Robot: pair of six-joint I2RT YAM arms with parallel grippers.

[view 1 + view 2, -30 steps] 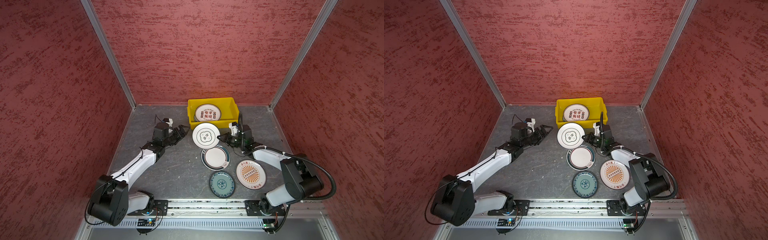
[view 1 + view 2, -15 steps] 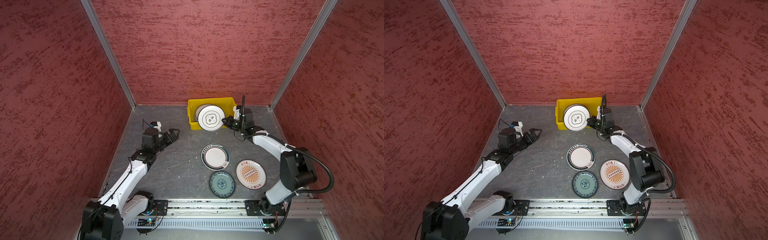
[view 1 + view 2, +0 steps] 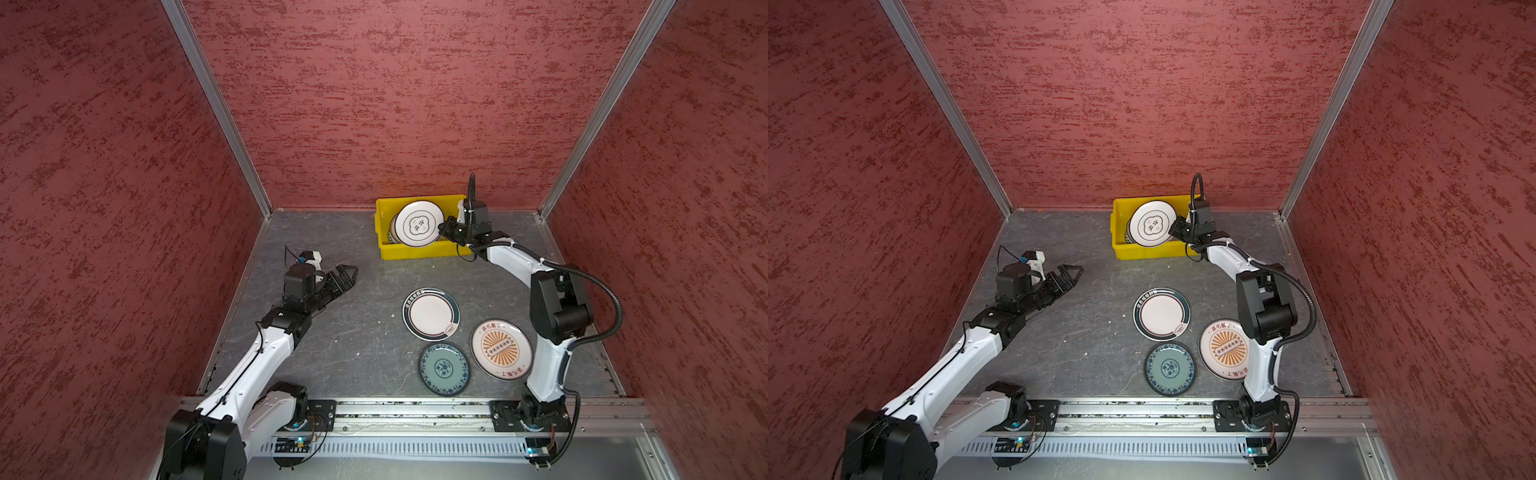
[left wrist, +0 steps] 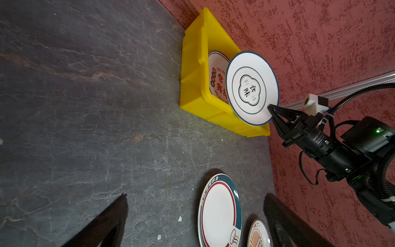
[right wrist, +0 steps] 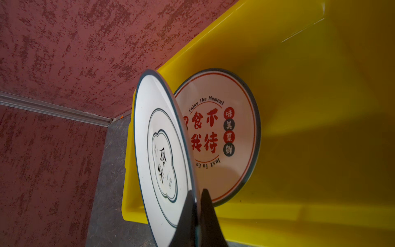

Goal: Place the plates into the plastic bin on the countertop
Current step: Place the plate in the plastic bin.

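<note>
Right gripper (image 3: pixel 441 228) clamped the quatrefoil-print plate (image 3: pixel 417 224) by its rim, tilted above the yellow bin (image 3: pixel 415 251) — released thus, it could clatter onto the red-lettered plate (image 5: pixel 215 132) inside. Left gripper (image 3: pixel 349 274) stood apart, empty.

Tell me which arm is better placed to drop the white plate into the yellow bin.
Right. The right fingers are shut on the rim of the white plate, holding it tilted over the yellow bin. The left fingers are open, empty, and well away over the countertop.
</note>
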